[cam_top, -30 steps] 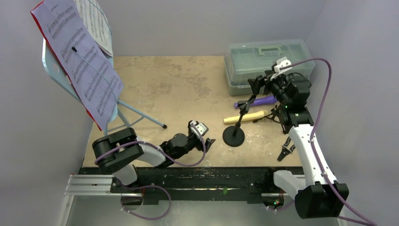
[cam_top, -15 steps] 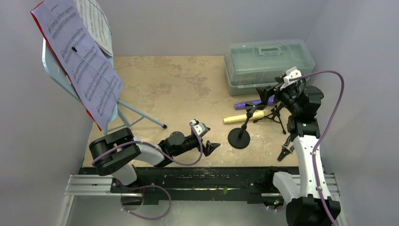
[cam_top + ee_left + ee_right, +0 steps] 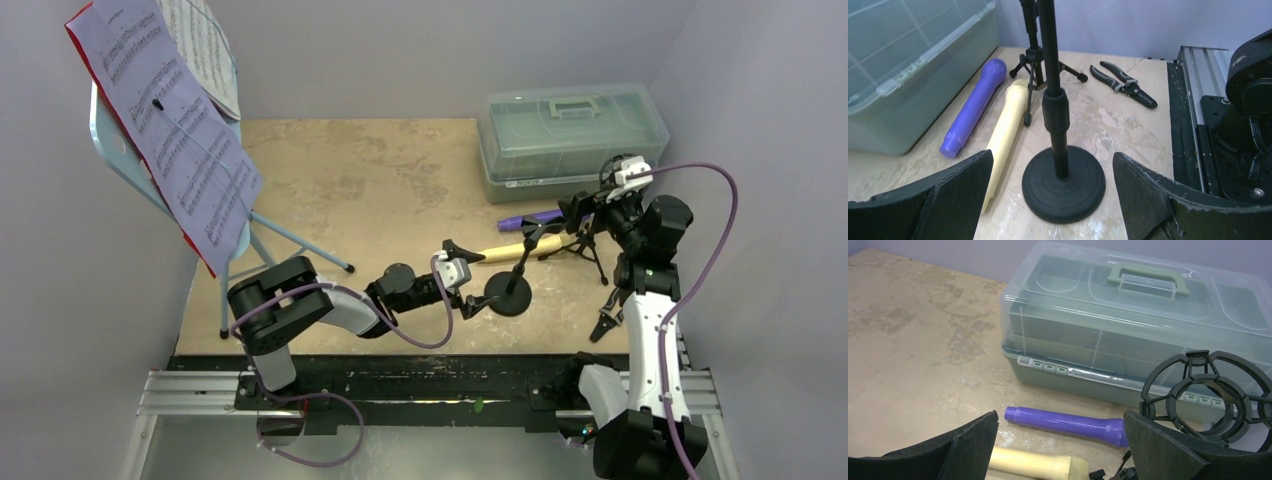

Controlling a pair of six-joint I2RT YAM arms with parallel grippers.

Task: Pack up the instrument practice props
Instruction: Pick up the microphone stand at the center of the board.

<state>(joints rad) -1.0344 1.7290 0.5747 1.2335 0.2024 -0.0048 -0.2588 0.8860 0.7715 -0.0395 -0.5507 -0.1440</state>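
Note:
A black round-base mic holder [image 3: 508, 293] stands upright just beyond my open left gripper [image 3: 466, 277]; in the left wrist view its base [image 3: 1063, 182] lies between the spread fingers, untouched. Behind it lie the cream microphone [image 3: 505, 252] [image 3: 1005, 135] and the purple microphone [image 3: 528, 218] [image 3: 975, 105], beside a black tripod mic holder [image 3: 585, 245]. My right gripper [image 3: 585, 205] hovers open and empty above the purple microphone [image 3: 1068, 421]; the tripod holder's ring [image 3: 1210, 390] is at its right. At far left the light-blue music rest [image 3: 105, 130] carries sheet music [image 3: 170, 120] and a red folder [image 3: 72, 32].
A translucent grey-green box with a handle [image 3: 570, 135] [image 3: 1128, 335] sits shut at the back right, close behind the microphones. Small black pliers [image 3: 608, 320] [image 3: 1123, 85] lie by the right arm. The music rest's tripod legs [image 3: 290, 245] reach toward the left arm.
My left gripper has swung right up to the round-base holder and opened wider. My right gripper has opened and drawn back to the right, away from the holder's top.

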